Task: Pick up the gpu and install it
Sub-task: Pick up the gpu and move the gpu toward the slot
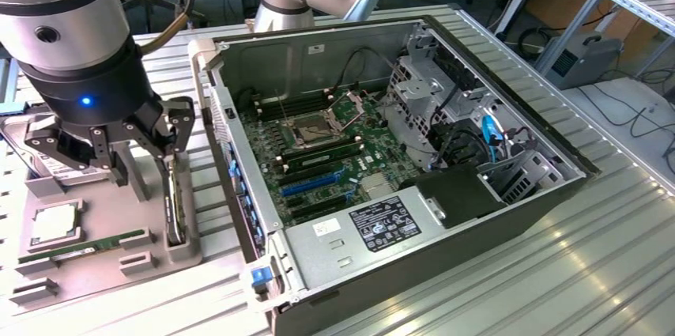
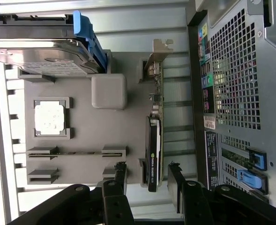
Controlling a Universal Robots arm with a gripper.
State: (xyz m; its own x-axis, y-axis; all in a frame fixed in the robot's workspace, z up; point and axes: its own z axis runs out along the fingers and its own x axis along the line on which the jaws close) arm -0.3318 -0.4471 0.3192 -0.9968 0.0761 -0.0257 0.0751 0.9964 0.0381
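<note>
Black gpu [image 2: 154,145] stands edgewise in grey tray [image 2: 81,136]; released pincer [image 2: 147,169] hovers over it, clear both sides.

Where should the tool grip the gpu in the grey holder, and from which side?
Probably pinch the gpu across its flat faces near the black cooler, coming from above. It stands on edge in the grey holder, thin upper edge free, faces exposed.

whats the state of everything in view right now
gripper: open, poised over the gpu, not gripping
gpu: on edge in tray, not installed
computer case: lying flat, side open
cpu: flat in tray pocket
memory stick: in tray slot
hard drive: resting on tray
</note>
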